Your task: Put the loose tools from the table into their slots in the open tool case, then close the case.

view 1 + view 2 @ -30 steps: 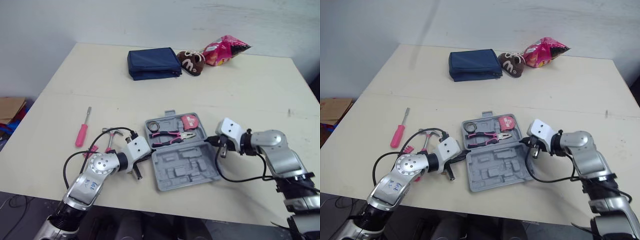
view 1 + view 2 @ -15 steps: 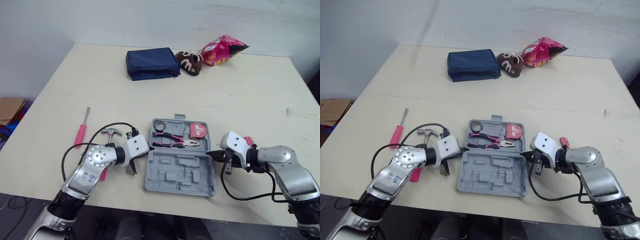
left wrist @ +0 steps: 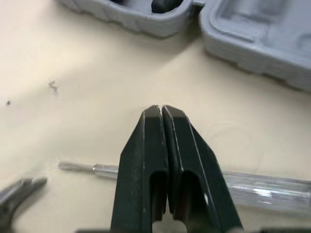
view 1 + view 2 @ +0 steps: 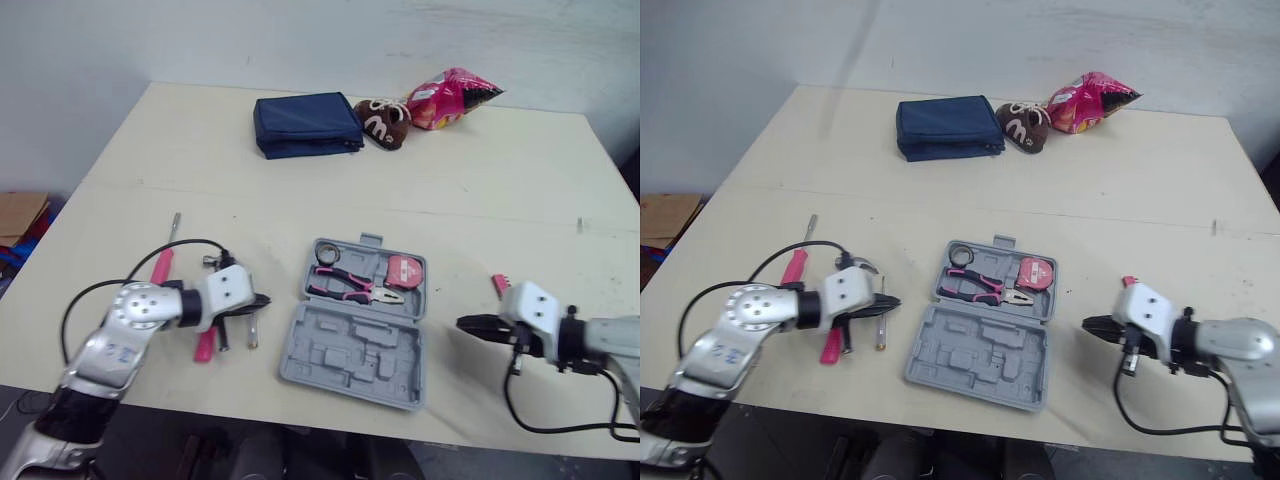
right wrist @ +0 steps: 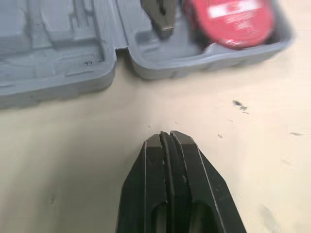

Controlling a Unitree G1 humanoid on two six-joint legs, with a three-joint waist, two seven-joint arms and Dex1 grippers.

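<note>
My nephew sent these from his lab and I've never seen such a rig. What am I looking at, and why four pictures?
It is a humanoid robot with two arms, each ending in a gripper of two black fingers. Two pictures come from cameras in its head, looking down over the table. The other two come from a camera on each wrist, looking along that gripper's fingers. On the table lies an open grey tool case holding pliers and a red tape measure. Loose tools, among them a pink screwdriver and a clear-handled one, lie by the left gripper. The right gripper is on the case's other side. Both are shut and hold nothing. Farther back lie a navy pouch and a pink snack bag.
</note>
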